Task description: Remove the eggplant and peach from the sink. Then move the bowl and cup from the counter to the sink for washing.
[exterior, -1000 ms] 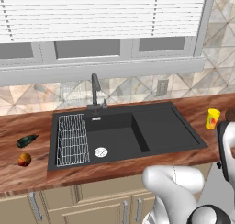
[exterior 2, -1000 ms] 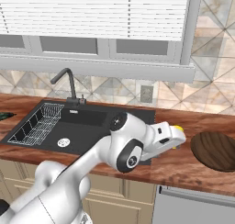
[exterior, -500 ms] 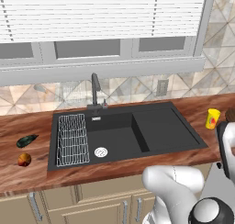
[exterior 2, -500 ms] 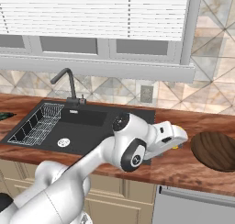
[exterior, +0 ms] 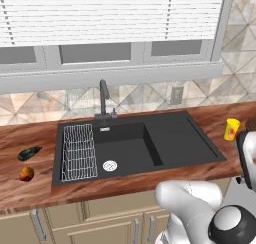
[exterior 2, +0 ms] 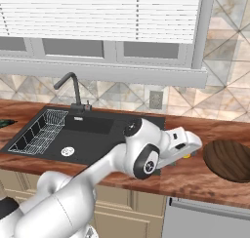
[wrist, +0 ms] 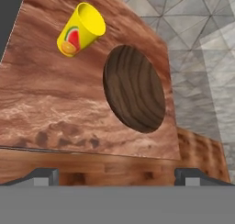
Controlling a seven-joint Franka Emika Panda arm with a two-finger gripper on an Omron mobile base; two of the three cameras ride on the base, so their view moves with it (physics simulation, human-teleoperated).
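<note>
The white arm is reaching from lower left toward centre right of the right base view, over the wood-grain counter (exterior 2: pixel 205 176). In the hand view, the gripper (wrist: pixel 117 176) is holding its dark fingertips (wrist: pixel 43 176) wide apart at the bottom, grasping nothing. The small yellow cylindrical cup (wrist: pixel 81 29) is sitting upper left, the wide brown wooden bowl (wrist: pixel 134 88) just beside it at centre. In the left base view, the dark eggplant (exterior: pixel 29 153) and orange-red peach (exterior: pixel 26 174) are lying at the left edge, beside the black rectangular sink (exterior: pixel 175 138).
</note>
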